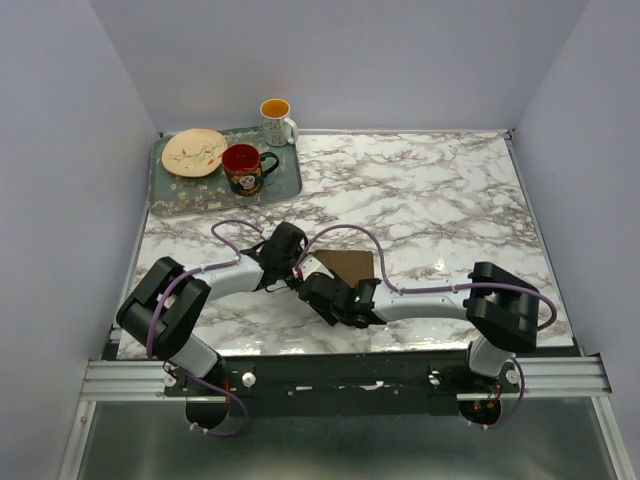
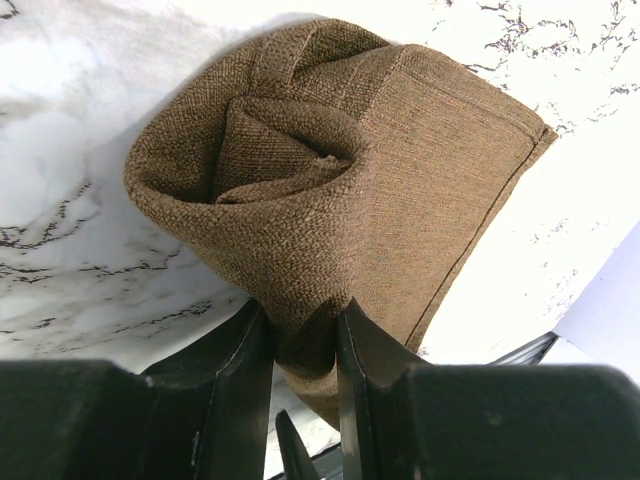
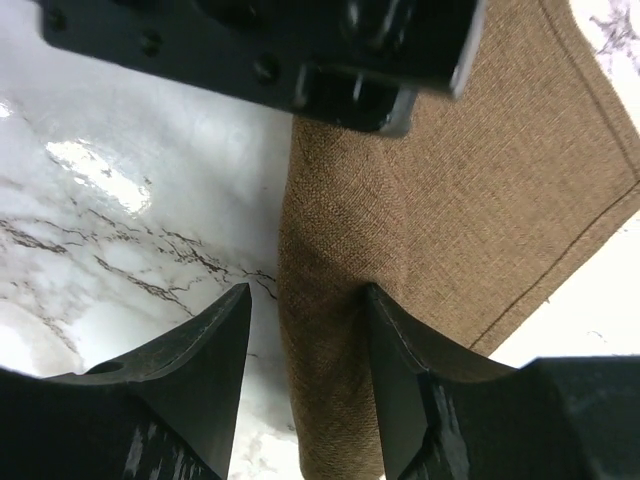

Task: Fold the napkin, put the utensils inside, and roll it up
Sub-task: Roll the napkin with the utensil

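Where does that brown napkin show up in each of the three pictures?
Top view: the napkin is a brown patch near the picture's centre.
Left wrist view: the napkin fills the middle, its rolled end facing the camera, pinched at the bottom by the left gripper.
Right wrist view: the napkin runs from bottom centre to upper right, between the open fingers of the right gripper.
Shared landmark: the marble table.
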`<state>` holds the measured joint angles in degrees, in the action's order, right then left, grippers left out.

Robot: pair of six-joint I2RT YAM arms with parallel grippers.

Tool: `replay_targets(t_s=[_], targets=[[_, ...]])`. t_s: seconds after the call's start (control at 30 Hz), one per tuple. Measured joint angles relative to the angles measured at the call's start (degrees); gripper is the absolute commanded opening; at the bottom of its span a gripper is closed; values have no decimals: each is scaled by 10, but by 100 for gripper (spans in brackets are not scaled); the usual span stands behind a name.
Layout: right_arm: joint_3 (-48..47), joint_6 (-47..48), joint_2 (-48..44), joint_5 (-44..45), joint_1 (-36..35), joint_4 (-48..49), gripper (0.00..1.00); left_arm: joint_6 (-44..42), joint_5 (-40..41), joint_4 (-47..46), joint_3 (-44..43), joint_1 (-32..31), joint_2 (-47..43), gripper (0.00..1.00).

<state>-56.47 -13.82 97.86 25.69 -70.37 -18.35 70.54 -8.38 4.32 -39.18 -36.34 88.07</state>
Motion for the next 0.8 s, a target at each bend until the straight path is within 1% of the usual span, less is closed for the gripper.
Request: replay_targets(t_s=[0.33,0.57,0.8], targets=[[-41,13,-13,11,-5,-14,57,0,-2,0,0,1,0,13],[-37,12,-2,10,-5,-5,54,0,-5,-3,2,3,0,13],[-11,4,13,11,-4,16,54,0,-7,-5,3,5,0,13]])
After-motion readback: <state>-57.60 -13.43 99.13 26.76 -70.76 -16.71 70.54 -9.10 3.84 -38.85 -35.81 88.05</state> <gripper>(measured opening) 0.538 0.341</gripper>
